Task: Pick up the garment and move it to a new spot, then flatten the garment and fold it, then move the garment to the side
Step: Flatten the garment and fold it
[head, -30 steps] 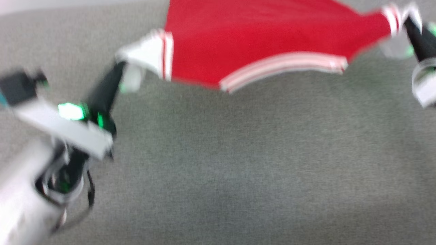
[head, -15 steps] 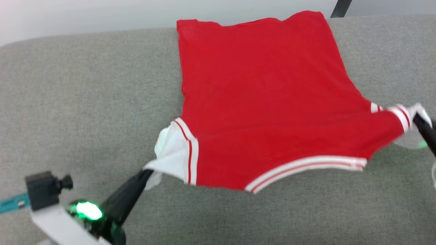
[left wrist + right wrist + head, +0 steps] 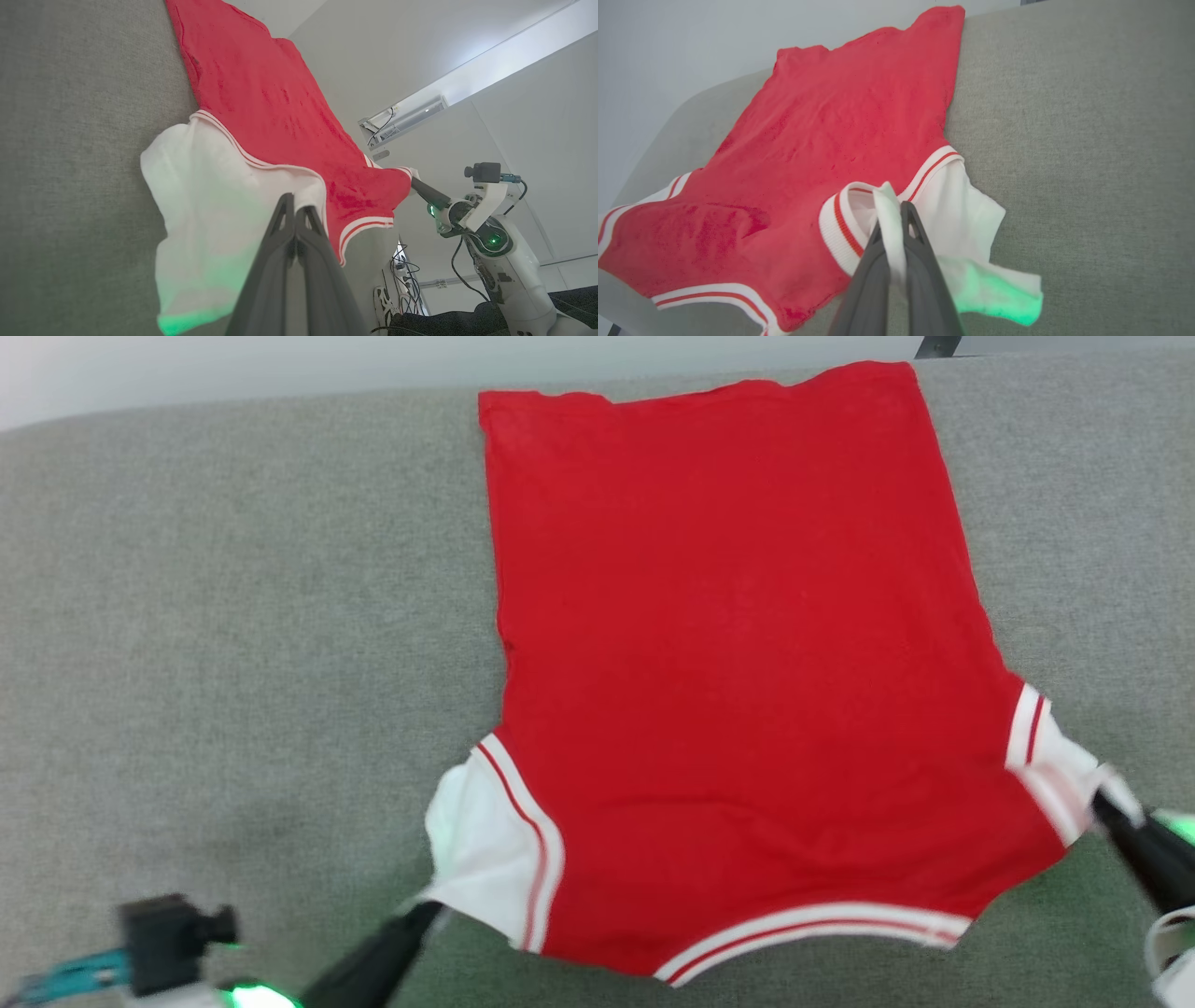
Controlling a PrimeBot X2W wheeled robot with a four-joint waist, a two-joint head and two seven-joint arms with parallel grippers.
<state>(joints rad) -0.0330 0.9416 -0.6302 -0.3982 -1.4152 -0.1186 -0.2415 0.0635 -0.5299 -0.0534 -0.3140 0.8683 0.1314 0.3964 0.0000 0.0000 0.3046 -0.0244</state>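
While end effectors [image 3: 425, 910] [image 3: 1103, 800] clamp sleeves [image 3: 485, 845], garment [image 3: 738, 644] spans between.

**Overall light:** bright, even and diffuse, with no hard shadows and no glare.

**Head view:**
- The jersey [image 3: 738, 644] is evenly lit.
- A faint soft shadow lies on the grey surface [image 3: 233, 616] along the jersey's lower edge.
- Motion blur in the lower corners smears the left gripper [image 3: 420, 915] and the right gripper [image 3: 1104, 805].
- A green lamp [image 3: 257, 997] glows at the bottom edge.
- A green tint falls on the surface at lower right.

**Left wrist view:**
- The cloth is sharp.
- Straight wall lines lean and bend toward the edges.
- A bright strip of light [image 3: 490, 70] shows at upper right.
- A green cast lies on the white sleeve [image 3: 201, 261].
- The fingers [image 3: 271, 280] are soft near the lens.

**Right wrist view:**
- The red is paler and slightly washed out.
- A green cast lies on the sleeve tip [image 3: 999, 294].
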